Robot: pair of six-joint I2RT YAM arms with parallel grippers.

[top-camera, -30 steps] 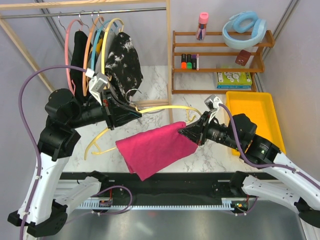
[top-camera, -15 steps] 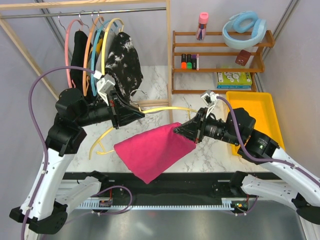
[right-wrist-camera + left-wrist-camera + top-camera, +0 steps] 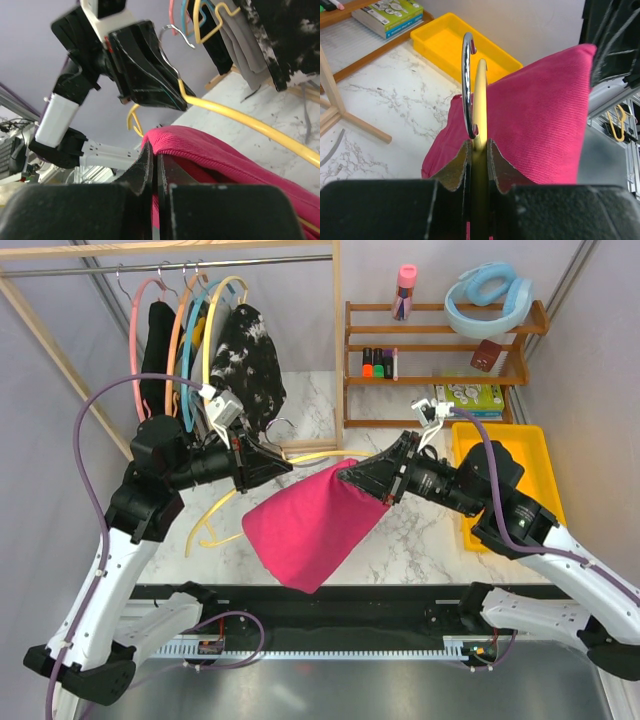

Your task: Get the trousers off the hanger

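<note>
Clamped hanger (image 3: 318,455) neck in left gripper (image 3: 278,467); pinched trousers (image 3: 310,530) fold tight in right gripper (image 3: 347,478), hoisted higher than before, seemingly sliding off.

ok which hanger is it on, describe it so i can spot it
Find the clothes rail at the back left, then the left hand just in front. The pale yellow hanger it grips is the only one off the rail, with magenta trousers draped over it.

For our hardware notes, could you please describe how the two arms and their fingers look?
The left arm and right arm have white lower links, black upper segments and purple cables. Their fingers are black, tapering wedges.
</note>
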